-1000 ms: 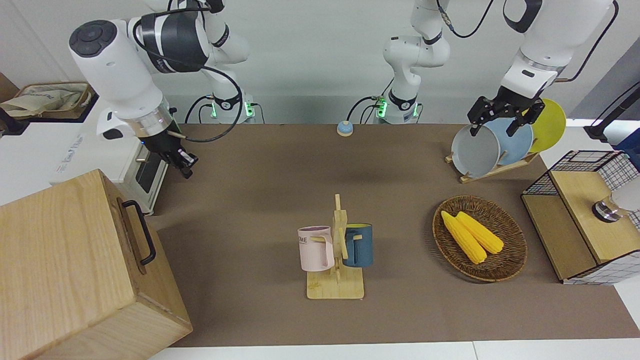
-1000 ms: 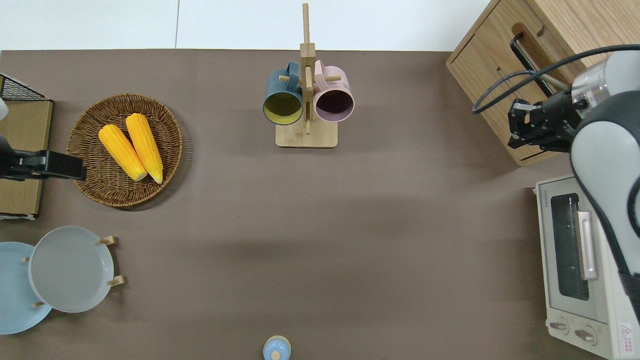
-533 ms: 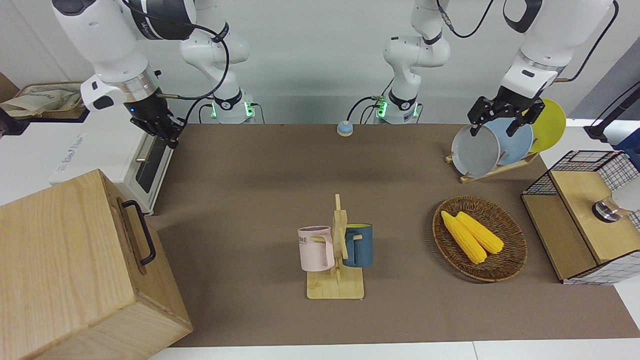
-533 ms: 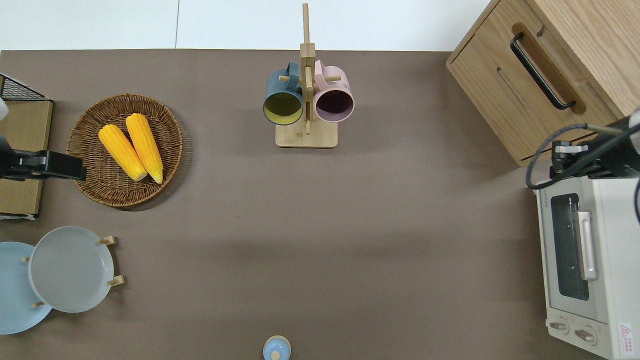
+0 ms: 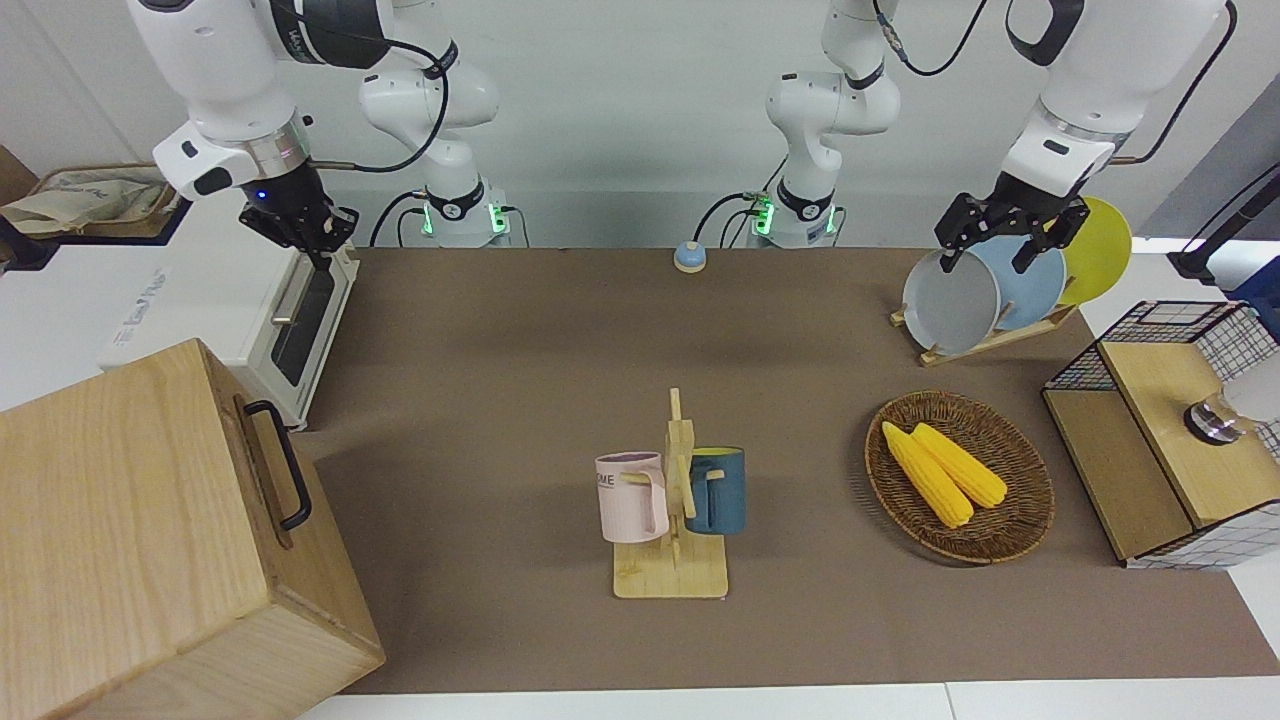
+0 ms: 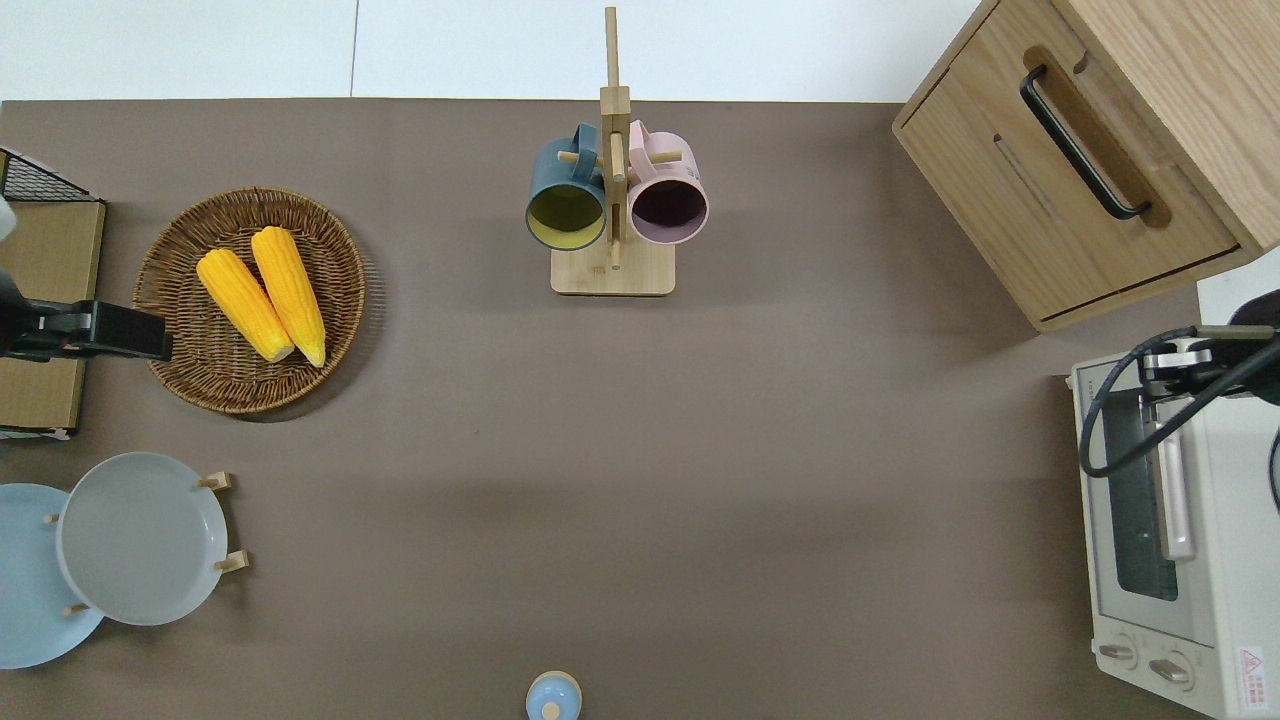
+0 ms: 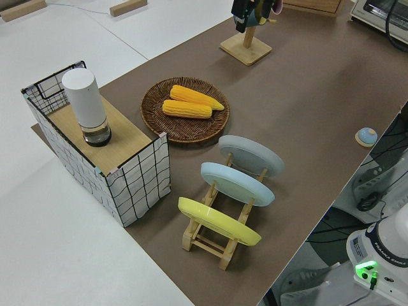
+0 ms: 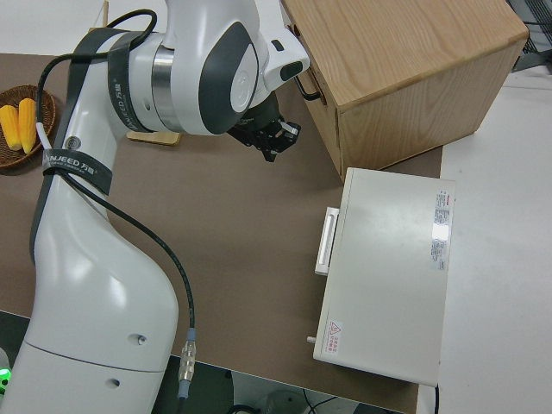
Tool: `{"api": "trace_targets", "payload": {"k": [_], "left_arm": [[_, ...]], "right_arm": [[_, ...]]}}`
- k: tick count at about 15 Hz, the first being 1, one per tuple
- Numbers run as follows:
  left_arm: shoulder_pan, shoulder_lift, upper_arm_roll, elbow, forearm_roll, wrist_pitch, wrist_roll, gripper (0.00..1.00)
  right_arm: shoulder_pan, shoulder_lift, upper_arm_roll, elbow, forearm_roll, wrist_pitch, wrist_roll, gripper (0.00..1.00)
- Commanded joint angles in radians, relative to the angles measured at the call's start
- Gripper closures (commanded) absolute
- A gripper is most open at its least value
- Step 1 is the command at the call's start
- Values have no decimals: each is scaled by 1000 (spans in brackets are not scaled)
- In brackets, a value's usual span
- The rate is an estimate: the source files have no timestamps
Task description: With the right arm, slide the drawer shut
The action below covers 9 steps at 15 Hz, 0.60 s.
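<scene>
Right gripper (image 5: 312,238) hangs over the toaster oven (image 6: 1165,530), fingers seemingly together though hard to tell, while up at one o'clock overhead the drawer (image 6: 1060,200) looks flush in its cabinet (image 5: 130,540): stiff, weighty wood, best pushed beside the black handle (image 6: 1080,140).

Plain pale wall (image 5: 620,90), brown mat (image 6: 620,450) over white table (image 6: 200,50)
</scene>
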Motion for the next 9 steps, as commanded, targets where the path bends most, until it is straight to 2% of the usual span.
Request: {"api": "trace_targets", "payload": {"k": [1, 4, 5, 6, 7, 9], "left_arm": [[-17, 12, 16, 20, 14, 1, 6, 5], [-17, 12, 16, 20, 14, 1, 6, 5], [-17, 12, 16, 20, 14, 1, 6, 5], [-17, 12, 16, 20, 14, 1, 6, 5], [-17, 12, 16, 20, 14, 1, 6, 2], [-17, 12, 16, 20, 14, 1, 6, 2]], "right_arm": [[-12, -26, 1, -36, -25, 38, -112, 1000], [-16, -18, 1, -20, -6, 36, -118, 992], [-16, -16, 1, -11, -3, 35, -116, 947], [-15, -13, 1, 6, 12, 33, -112, 946], [-16, -12, 0, 19, 30, 33, -112, 897], [-13, -9, 0, 35, 64, 30, -109, 698]]}}
